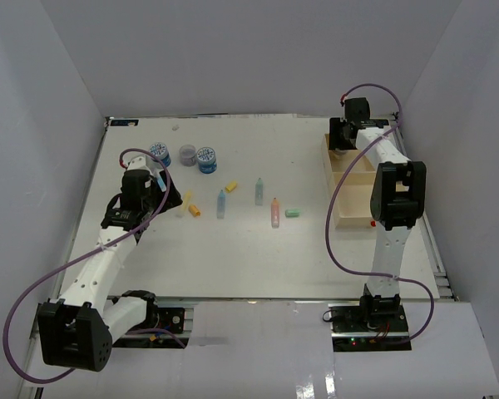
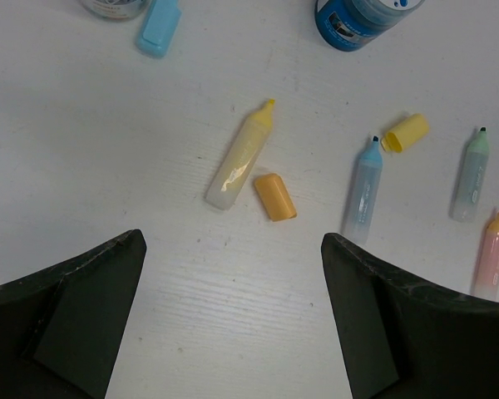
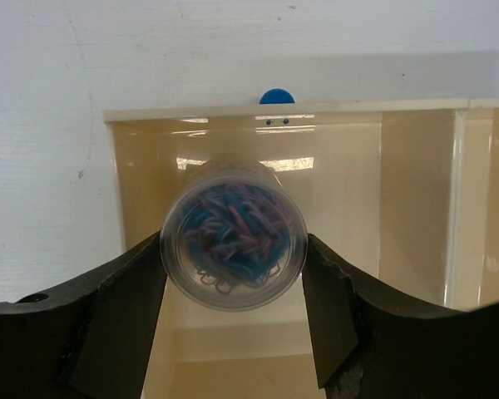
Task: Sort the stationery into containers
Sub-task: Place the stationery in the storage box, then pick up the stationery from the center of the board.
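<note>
My right gripper (image 3: 233, 253) is shut on a round clear tub of coloured clips (image 3: 233, 243), holding it above the far left compartment of the light wooden tray (image 3: 135, 170). In the top view that gripper (image 1: 346, 135) hangs over the tray's (image 1: 347, 218) far end. My left gripper (image 2: 233, 241) is open and empty above bare table, just short of a yellow marker (image 2: 241, 155) and an orange cap (image 2: 274, 196). In the top view it (image 1: 171, 199) sits at the left of the loose stationery.
A blue marker (image 2: 363, 189), yellow cap (image 2: 406, 133), green marker (image 2: 471, 174) and pink marker (image 2: 491, 253) lie to the right. Two blue-patterned tubs (image 1: 159, 150) (image 1: 206, 158) and a grey one (image 1: 187, 155) stand behind. A green cap (image 1: 292, 213) lies mid-table.
</note>
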Controlling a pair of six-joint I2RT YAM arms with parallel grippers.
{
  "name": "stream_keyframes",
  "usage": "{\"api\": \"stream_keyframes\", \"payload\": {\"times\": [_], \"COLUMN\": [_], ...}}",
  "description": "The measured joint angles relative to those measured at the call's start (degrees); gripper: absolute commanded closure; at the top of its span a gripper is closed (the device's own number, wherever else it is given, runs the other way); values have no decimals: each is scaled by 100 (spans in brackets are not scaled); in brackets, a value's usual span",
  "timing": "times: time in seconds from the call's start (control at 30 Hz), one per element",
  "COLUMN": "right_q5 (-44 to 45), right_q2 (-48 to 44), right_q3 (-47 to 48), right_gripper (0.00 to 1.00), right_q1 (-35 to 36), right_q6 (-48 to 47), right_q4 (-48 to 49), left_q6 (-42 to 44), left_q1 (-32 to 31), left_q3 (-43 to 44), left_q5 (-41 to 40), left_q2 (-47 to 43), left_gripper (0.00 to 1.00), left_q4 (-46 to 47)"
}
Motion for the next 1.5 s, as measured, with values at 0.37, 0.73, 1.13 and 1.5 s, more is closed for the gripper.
{"api": "stream_keyframes", "payload": {"times": [0.37, 0.73, 1.13, 1.5], "right_q5": [-136, -157, 2, -2009], "right_q2": [72, 70, -2638, -7038], "right_q3": [-103, -103, -1110, -4780], "right_gripper": [28, 9, 10, 10], "right_q1": [-48, -52, -55, -52], "right_q6": [22, -2, 61, 1316], "right_q4": [323, 494, 85, 1325], "left_q6": [-2, -2, -127, -374], "left_q1": [0, 0, 264, 1193], "left_q3": [0, 0, 389, 2194], "left_q5": [59, 61, 15, -258], "left_q2": [13, 13, 988, 3110], "left_gripper": [2, 2, 2, 2], "left_q4": [0, -2, -166, -109]}}
